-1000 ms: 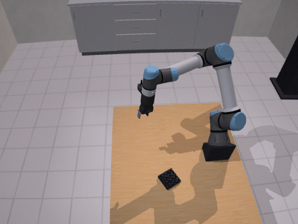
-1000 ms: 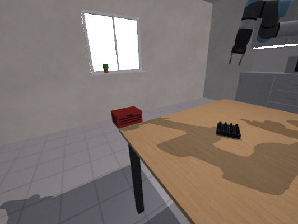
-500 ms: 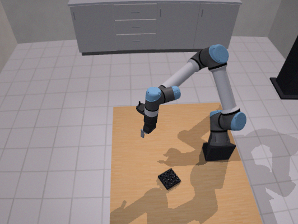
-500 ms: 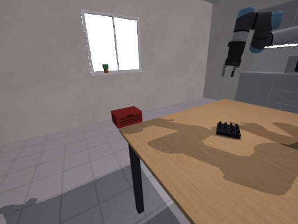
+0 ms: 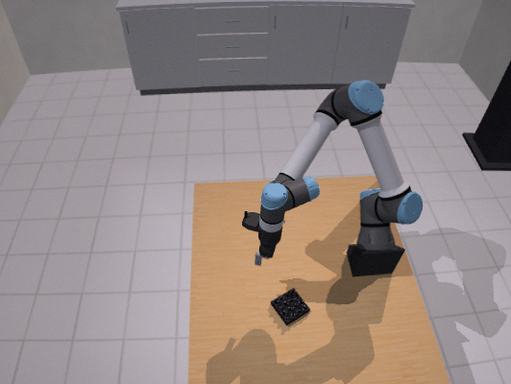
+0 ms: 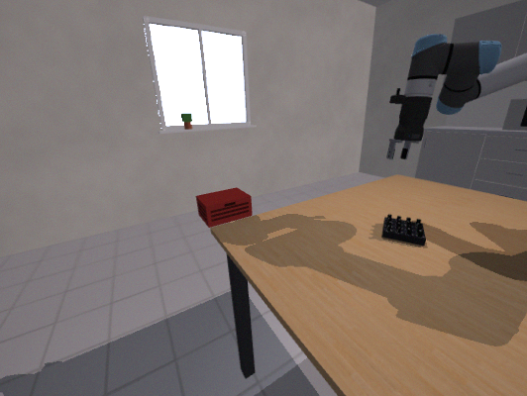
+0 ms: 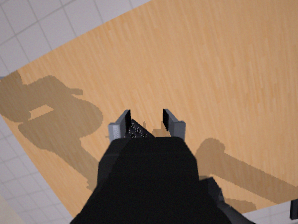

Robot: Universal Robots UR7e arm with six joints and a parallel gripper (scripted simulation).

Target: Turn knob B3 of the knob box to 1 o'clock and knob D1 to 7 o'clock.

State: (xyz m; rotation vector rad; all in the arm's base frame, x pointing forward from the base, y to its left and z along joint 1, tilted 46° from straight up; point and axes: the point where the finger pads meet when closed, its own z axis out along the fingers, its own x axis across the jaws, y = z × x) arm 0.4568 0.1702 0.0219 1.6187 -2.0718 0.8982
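So my knob box is this squarish black thing, sitting flat and upright on the table, knobs up in rows, turned at an angle to the table edges, and the knob lines are too small for me to read

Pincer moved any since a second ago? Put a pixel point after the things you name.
Yes: in the top view the pincer [image 5: 263, 259] [image 6: 398, 150] [image 7: 146, 115] has come from the table's far edge toward the knob box [image 5: 290, 307] [image 6: 403, 231] [image 7: 138, 131].
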